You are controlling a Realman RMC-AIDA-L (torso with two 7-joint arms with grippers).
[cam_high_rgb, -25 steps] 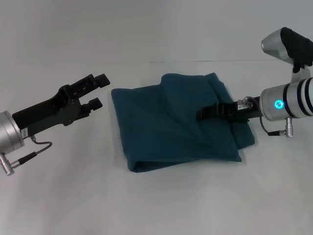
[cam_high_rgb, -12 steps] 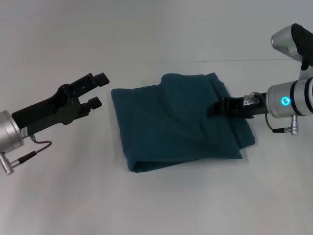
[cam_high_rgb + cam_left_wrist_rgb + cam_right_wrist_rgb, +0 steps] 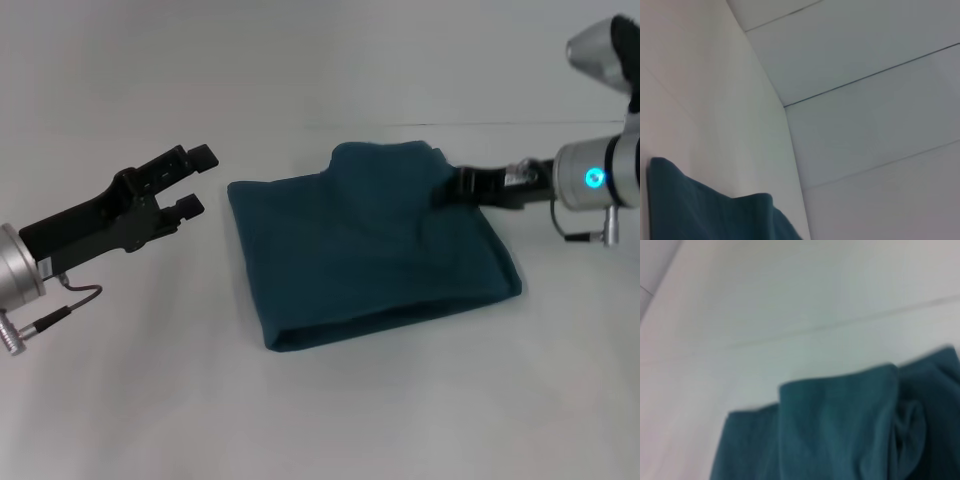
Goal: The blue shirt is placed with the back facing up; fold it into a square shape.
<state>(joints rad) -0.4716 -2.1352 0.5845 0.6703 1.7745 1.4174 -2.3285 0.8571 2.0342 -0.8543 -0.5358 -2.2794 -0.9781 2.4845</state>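
One blue shirt point(image 3: 370, 250), two grippers point(image 3: 197, 180) point(image 3: 447, 188)

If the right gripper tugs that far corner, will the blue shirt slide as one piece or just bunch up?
Probably bunch: the blue shirt is soft, layered cloth, already humped near the right gripper. Lifted by an edge, it would likely droop and unfold. The left gripper hovers open, clear of it.

The right end effector point(image 3: 446, 188) has its fingertips sunk in the blue shirt point(image 3: 370, 250), and they are nearly closed. Both wrist views crop the shirt, and neither shows that arm's own fingers.
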